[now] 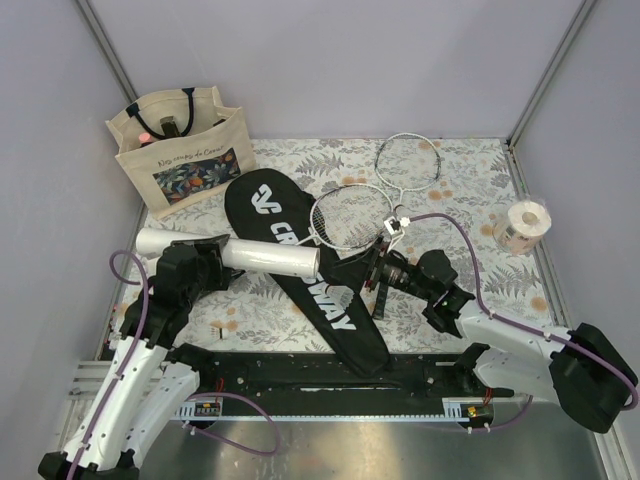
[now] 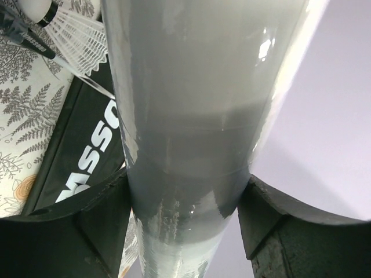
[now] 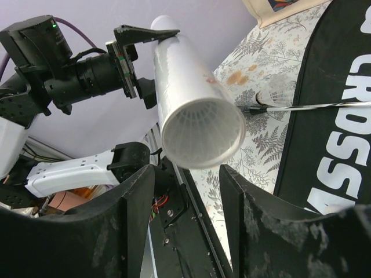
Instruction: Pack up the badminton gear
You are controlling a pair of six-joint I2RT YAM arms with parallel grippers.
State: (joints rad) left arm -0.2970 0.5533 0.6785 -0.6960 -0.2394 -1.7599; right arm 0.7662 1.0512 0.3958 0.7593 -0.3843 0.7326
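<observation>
My left gripper (image 1: 210, 258) is shut on the long white tube (image 1: 240, 256), which it holds level above the table near the tube's middle; in the left wrist view the tube (image 2: 191, 116) fills the gap between both fingers. The tube's open mouth (image 3: 203, 136) faces my right gripper (image 3: 186, 171), whose jaws stand open just under and short of the rim, holding nothing. In the top view the right gripper (image 1: 367, 274) is over the black CROSSWAY cover (image 1: 300, 260). Two white-framed rackets (image 1: 350, 215) (image 1: 412, 160) lie behind it.
The beige floral tote bag (image 1: 180, 150) stands at the back left. A pale tape roll (image 1: 525, 225) sits near the right wall. A white shuttlecock (image 3: 279, 92) lies on the fern-print cloth (image 1: 480, 190) beside the cover's edge.
</observation>
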